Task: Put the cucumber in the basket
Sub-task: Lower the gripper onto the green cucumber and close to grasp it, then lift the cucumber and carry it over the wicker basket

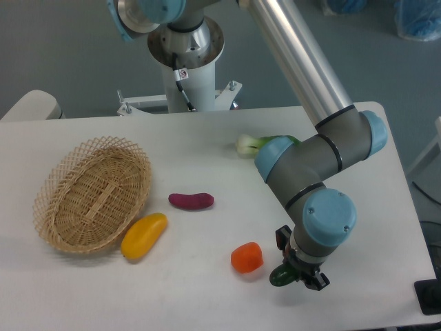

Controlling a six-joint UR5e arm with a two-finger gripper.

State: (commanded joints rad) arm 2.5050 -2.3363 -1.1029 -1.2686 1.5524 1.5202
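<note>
We see only a small dark green end of the cucumber (280,277), poking out on the left side of the end effector (300,274), low over the table (207,289) near its front edge. The rest of it is hidden under the wrist, so we cannot tell which way its long axis runs. The end effector's dark fingers sit right at the cucumber, but we cannot tell whether they are clamped on it or apart.

Just left of the end effector lies an orange-red vegetable (247,257). Farther left and a little behind are a purple vegetable (191,201) and a yellow one (144,236), the yellow one touching the rim of the basket (58,176), which sits well apart at the far left. Behind the end effector, a leafy vegetable with a white stem (247,144) peeks out from behind the arm.

The table is plain white; the floor (69,55) beyond it is grey.
</note>
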